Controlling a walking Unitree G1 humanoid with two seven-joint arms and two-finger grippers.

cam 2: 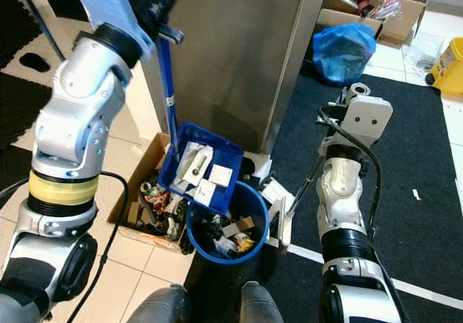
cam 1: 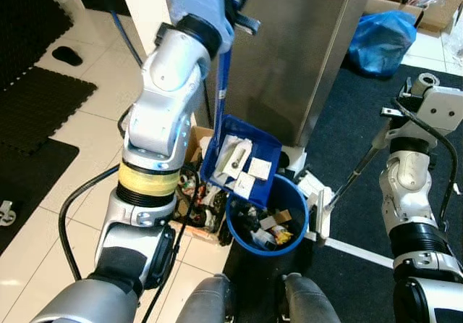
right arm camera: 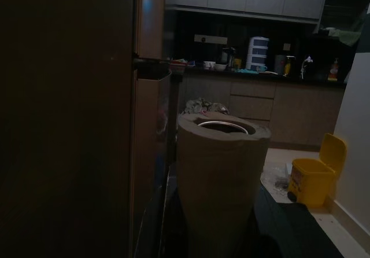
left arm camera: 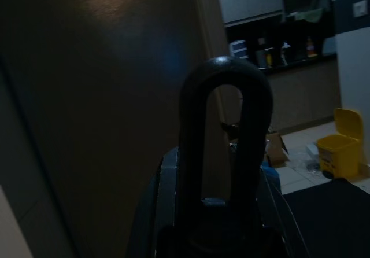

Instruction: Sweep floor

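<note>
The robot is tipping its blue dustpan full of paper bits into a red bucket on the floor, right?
Almost. The bucket is blue, not red, as the left eye view shows. The rest holds: the blue dustpan is tilted over its rim, with paper scraps lying on it and rubbish already inside the bucket.

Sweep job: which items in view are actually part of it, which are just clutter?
In the job:
blue dustpan, tilted over the bin, paper scraps on it
blue bin, holding rubbish
broom by the right arm

Lying about:
cardboard box of odds and ends
blue bag
yellow bin
</note>
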